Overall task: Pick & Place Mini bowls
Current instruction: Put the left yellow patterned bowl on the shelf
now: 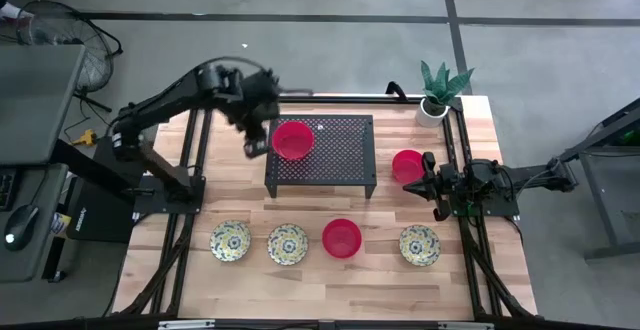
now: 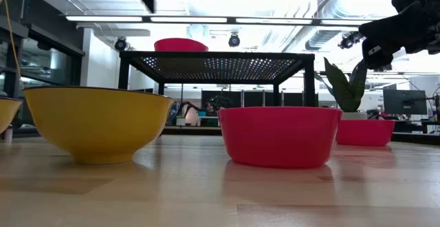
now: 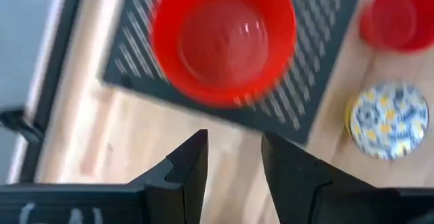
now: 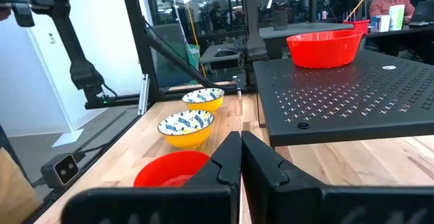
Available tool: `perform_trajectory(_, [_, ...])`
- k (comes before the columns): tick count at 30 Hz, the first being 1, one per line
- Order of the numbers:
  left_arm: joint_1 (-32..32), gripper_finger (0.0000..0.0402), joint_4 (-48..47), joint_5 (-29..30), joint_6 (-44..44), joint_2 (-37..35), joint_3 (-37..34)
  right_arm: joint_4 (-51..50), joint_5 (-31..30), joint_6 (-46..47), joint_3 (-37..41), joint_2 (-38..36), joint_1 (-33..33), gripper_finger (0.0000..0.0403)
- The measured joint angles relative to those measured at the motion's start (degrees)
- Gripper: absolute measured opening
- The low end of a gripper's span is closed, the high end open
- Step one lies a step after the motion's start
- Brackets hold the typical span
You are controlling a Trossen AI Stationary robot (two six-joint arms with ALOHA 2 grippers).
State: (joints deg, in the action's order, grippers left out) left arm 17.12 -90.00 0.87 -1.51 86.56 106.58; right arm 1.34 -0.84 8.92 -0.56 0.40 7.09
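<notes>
A red mini bowl [image 1: 292,140] [image 3: 224,37] sits on the left part of a black perforated stand [image 1: 340,165]. My left gripper [image 1: 252,140] [image 3: 234,163] hovers open above the stand's left edge, just left of that bowl, and holds nothing. A second red bowl [image 1: 407,165] rests on the table right of the stand. My right gripper [image 1: 428,182] [image 4: 241,157] is shut and empty beside it. Near the front edge stand two patterned bowls [image 1: 230,240] [image 1: 288,243], a red bowl [image 1: 342,237] and a third patterned bowl [image 1: 419,245].
A small white pot with a green plant [image 1: 437,95] stands at the table's far right corner. Black frame rails [image 1: 195,170] [image 1: 462,150] run along both table sides. Bare wood lies between the stand and the front row of bowls.
</notes>
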Motion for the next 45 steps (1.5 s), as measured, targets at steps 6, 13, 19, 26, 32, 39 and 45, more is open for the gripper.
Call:
perform_trajectory(6, [-8.86, 0.0133, -0.06, -0.05, -12.51, -12.64, -16.64, 0.00, 0.00, 0.01, -0.01, 0.00, 0.02, 0.0000])
perform_trajectory(13, [-23.44, 0.0133, 0.19, -0.52, -33.38, -22.66, -31.59, 0.00, 0.00, 0.01, 0.01, 0.00, 0.02, 0.0000])
perform_trajectory(19, [-32.44, 0.0133, 1.08, -1.44, -46.00, -26.15, -40.76, 0.00, 0.00, -0.01, 0.01, 0.00, 0.01, 0.0000])
perform_trajectory(26, [-38.11, 0.0133, 6.75, -1.82, -55.29, -26.55, -49.58, 0.07, 0.00, 0.01, -0.02, 0.00, 0.00, 0.0000])
perform_trajectory(32, [-40.48, 0.0133, 14.30, -3.08, -62.39, -26.54, -56.69, 0.09, 0.00, 0.01, 0.01, 0.00, 0.01, 0.0000])
perform_trajectory(39, [-40.80, 0.0133, 21.72, -6.43, -65.02, -25.21, -60.60, 0.11, -0.02, 0.00, 0.01, 0.00, 0.01, 0.0000])
perform_trajectory(45, [-40.80, 0.0133, 24.53, -8.30, -64.74, -21.35, -60.96, 0.15, -0.02, 0.01, 0.01, 0.15, 0.00, 0.0000])
